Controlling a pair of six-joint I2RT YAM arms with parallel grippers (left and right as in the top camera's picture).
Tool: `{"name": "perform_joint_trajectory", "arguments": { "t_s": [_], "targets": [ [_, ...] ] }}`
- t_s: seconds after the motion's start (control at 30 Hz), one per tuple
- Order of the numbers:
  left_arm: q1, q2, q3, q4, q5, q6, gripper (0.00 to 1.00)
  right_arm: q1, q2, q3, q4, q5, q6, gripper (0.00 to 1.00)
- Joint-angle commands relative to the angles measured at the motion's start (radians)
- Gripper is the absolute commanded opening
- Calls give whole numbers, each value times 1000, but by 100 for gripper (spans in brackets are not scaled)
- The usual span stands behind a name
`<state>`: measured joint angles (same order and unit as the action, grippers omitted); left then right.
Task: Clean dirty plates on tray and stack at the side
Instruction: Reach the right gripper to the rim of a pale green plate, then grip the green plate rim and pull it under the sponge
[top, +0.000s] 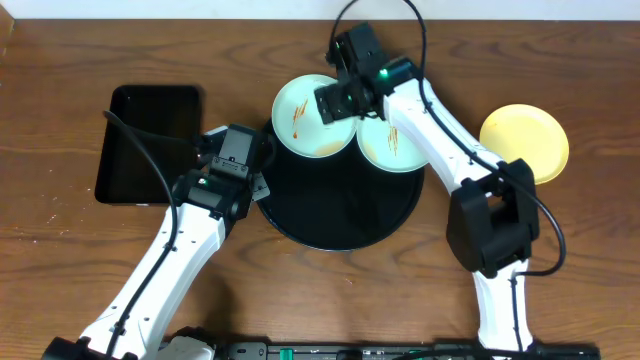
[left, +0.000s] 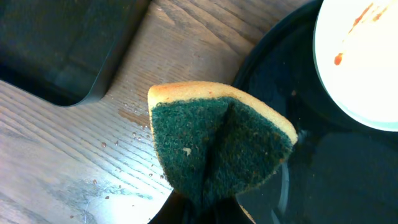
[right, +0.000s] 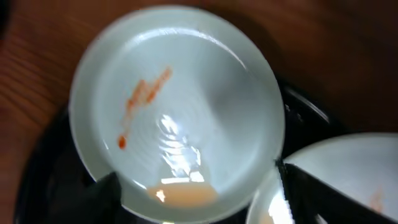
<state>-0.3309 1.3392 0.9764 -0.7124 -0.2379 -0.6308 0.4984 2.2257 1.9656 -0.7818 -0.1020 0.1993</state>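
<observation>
Tray (top: 340, 215): round, glossy black, at the middle of the table (top: 60, 250).
Rectangular tray (top: 148, 145): black, on the table left of the round one.
Yellow plate (top: 525, 140): alone on the table, well right of the tray.
First mint plate (top: 300, 110): at the tray's far-left rim, orange streaks.
Second mint plate (top: 395, 150): at the tray's far-right rim, streaked, just beside the first.
Right gripper (right: 198, 177): fingers spread either side of the first mint plate; contact unclear.
Left gripper (left: 205, 214): pinching the sponge.
Sponge (left: 221, 146): folded, green face outward, at the tray's left rim.
</observation>
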Motion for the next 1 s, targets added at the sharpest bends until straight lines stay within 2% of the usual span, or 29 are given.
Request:
{"name": "perform_joint_trajectory", "arguments": {
  "t_s": [0.0,0.3,0.53,0.6,0.8,0.97],
  "targets": [
    [5,7,-7,-10,-5,6,8,32,60,34,-14,-7,76,70],
    [5,7,-6,-13,-9,6,8,107,161,34,-64,-37,110,63],
    [5,7,-6,-14,-9,6,8,185,165,34,-112,28,99,41],
    [5,7,-6,-17,-9,6,7,196,165,34,-142,31,98,38],
    [5,7,-6,-17,-28,6,8,230,165,34,-297,-2,89,33],
    [14,6,-6,-20,-36,6,8,234,164,34,-363,-167,45,36]
  ]
}}
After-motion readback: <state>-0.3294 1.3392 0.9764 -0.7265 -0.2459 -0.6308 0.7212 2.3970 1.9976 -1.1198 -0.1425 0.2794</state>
